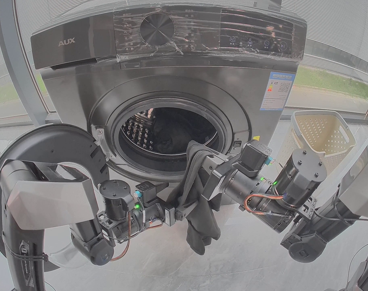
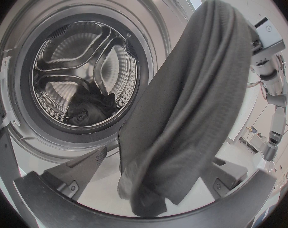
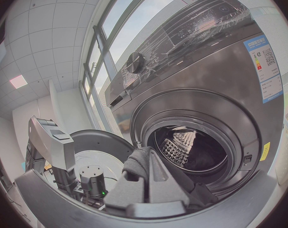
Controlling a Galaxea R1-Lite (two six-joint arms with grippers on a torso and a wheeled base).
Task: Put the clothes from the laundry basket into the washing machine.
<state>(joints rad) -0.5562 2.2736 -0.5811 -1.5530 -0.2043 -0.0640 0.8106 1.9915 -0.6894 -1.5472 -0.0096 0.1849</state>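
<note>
Pale floor [image 1: 240, 259] before washing machine [image 1: 168, 81]; right gripper [image 3: 149, 162] pinching dark garment [image 1: 200, 223] before drum mouth, left gripper [image 1: 184, 211] spread around its hanging folds.

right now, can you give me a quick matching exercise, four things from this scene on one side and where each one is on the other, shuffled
Things:
1 grey garment
2 laundry basket
3 washer door
4 dark clothes

Places:
A inside the drum
B swung open at the left of the machine
C gripped in the right pincer, hanging before the opening
D on the floor at the machine's right

Pairs: 1-C, 2-D, 3-B, 4-A
</note>
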